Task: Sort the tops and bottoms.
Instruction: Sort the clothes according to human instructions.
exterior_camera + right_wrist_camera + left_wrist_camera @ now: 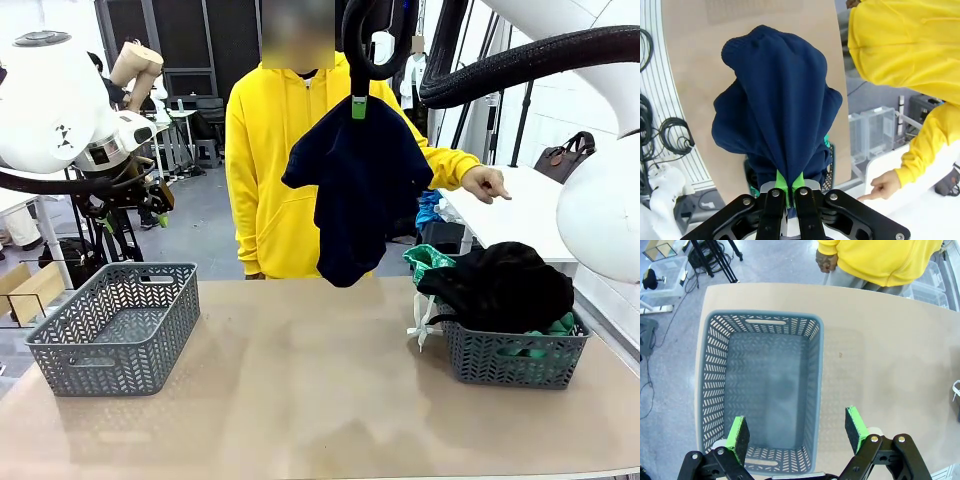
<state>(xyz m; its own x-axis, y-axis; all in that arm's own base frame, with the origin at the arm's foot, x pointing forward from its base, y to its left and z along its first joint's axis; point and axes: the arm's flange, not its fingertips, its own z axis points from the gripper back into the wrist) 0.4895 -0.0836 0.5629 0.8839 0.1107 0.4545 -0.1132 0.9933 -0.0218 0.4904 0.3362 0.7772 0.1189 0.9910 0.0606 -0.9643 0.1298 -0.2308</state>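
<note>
A dark navy garment hangs in the air above the middle of the table, pinched at its top by my right gripper, which is shut on it. The right wrist view shows the same navy cloth drooping from the shut right gripper. At the right, a grey basket holds a heap of black garments and a bright green garment whose white cords hang over the rim. My left gripper hovers open over an empty grey basket.
The empty basket stands at the table's left. A person in a yellow hoodie stands at the far edge, one hand pointing toward picture right. A white side table lies behind the full basket.
</note>
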